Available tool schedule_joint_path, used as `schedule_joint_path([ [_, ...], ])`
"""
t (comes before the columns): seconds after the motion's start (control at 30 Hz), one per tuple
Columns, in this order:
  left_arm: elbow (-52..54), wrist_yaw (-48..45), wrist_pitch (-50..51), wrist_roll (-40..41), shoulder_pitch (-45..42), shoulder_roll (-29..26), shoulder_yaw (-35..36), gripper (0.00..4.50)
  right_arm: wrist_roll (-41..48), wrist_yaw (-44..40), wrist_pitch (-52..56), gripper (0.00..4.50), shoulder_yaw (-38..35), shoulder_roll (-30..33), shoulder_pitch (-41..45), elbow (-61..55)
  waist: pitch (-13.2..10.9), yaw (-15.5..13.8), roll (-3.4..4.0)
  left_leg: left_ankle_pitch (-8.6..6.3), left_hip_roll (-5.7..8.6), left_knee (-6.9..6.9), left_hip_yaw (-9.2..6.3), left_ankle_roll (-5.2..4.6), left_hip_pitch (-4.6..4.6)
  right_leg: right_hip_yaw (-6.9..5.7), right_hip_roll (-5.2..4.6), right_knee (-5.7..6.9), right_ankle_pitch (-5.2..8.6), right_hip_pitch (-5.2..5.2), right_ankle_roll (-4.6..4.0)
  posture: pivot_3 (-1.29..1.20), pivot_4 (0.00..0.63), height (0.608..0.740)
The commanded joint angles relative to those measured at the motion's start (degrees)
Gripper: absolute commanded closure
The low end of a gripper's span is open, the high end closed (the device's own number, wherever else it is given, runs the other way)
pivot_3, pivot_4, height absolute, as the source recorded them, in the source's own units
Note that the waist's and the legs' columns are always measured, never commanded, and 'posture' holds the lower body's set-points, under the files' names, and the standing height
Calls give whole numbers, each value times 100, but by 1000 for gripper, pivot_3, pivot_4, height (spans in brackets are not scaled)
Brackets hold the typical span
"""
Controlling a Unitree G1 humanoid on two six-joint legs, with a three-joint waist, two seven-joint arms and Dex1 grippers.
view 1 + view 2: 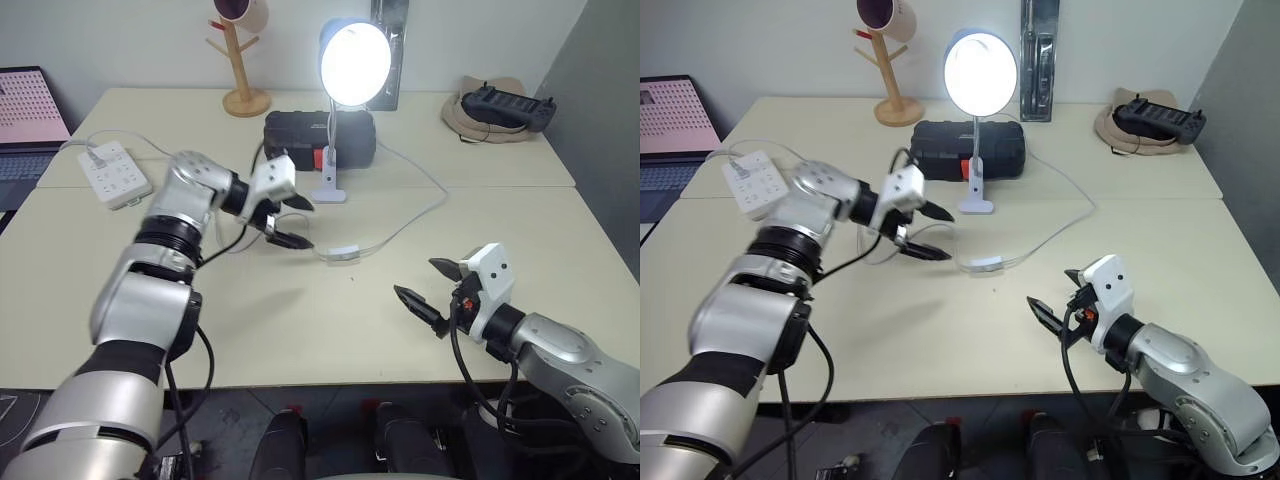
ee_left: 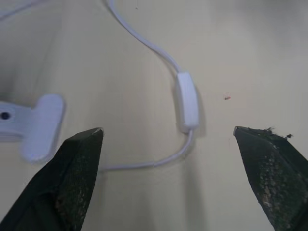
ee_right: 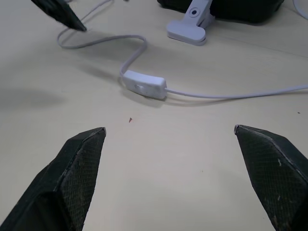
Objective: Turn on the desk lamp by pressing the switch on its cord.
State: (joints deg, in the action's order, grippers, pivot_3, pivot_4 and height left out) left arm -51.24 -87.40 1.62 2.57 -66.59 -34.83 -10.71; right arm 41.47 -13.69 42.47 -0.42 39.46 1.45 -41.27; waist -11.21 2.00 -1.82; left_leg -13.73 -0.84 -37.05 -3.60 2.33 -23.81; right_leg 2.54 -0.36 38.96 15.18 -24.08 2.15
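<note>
No brand name, label or writing can be read on any item. The desk lamp (image 1: 352,70) stands at the back middle of the bench (image 1: 300,330), its bulb glowing bright, its round face turned toward the robot, its thin white stem upright and its white base (image 1: 330,190) resting just in front of a black case (image 1: 300,135).

The switch (image 1: 341,253) lies flat on the bench, in front of the lamp base and between the 2 end effectors. Its long axis runs roughly left to right across the bench, tilted slightly. The cord (image 1: 410,215) leaves both of its ends: one run curves back and to the right, then bends toward the lamp, and the other loops left under the left end effector.

The left end effector (image 1: 290,222) hovers above the bench just left of the switch, pointing right, released, fingers spread wide with nothing between them. The right end effector (image 1: 428,284) hangs near the front right of the bench, well apart from the switch, pointing left, also spread wide and empty.

A white power strip (image 1: 113,172) lies at the left, a wooden mug tree (image 1: 243,60) stands at the back, and a black controller (image 1: 505,105) rests at the back right.
</note>
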Motion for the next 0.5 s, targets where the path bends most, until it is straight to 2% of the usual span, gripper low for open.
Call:
schedule_joint_path([
  [0.03, 2155, 776, 1452, 506, 1180, -564, 824, 36, -136, -277, -51, 0, -291, 153, -7, 7, 3, 50, 5, 0, -1, 1, 1, 0, 2, 2, -1, 0, -1, 0, -2, 0, 150, 740],
  [0.27, 4551, 2520, 2755, 723, 3509, -665, 1794, 36, -577, -289, 12, 0, -121, -44, 163, 358, 4, 11, 5, 2, -6, -3, -13, 4, 10, -11, -4, 9, -11, 6, -26, 0, 150, 740],
  [0.4, 5491, 3132, 3438, 1044, 4157, -590, 2149, 36, -683, -224, 112, 0, -103, -242, 349, 504, 5, -62, 4, 3, -6, -14, -17, 4, 11, -16, -4, 6, -9, 15, -18, 0, 150, 740],
  [0.5, 6120, 3581, 3695, 1143, 4601, -422, 2202, 36, -770, -276, 167, 0, -96, -315, 415, 630, 5, -68, 4, 3, -2, -8, -17, 4, 49, -16, -10, -7, 0, 60, -3, 0, 150, 740],
])
